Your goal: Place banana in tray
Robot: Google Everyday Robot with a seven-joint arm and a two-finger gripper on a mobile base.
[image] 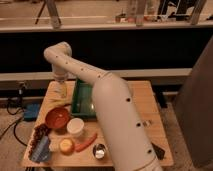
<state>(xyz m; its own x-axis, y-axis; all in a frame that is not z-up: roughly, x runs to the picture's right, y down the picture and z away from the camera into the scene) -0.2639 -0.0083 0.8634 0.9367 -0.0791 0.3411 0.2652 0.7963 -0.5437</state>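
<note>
The pale yellow banana point(56, 102) lies on the wooden table just left of the tray. The green rectangular tray point(81, 101) sits at the table's middle, its right part hidden behind my arm. My gripper point(62, 91) hangs open and points down just above the banana, left of the tray's left rim, with nothing held in it. The arm rises from the lower right, bends at a joint high on the left and drops to the gripper.
A red bowl point(56, 118) sits in front of the banana, with a white cup point(76, 127) beside it. Near the front edge lie an orange carrot stick point(86, 142), a yellow ball point(66, 145), a metal cup point(99, 150) and a blue bag point(41, 148).
</note>
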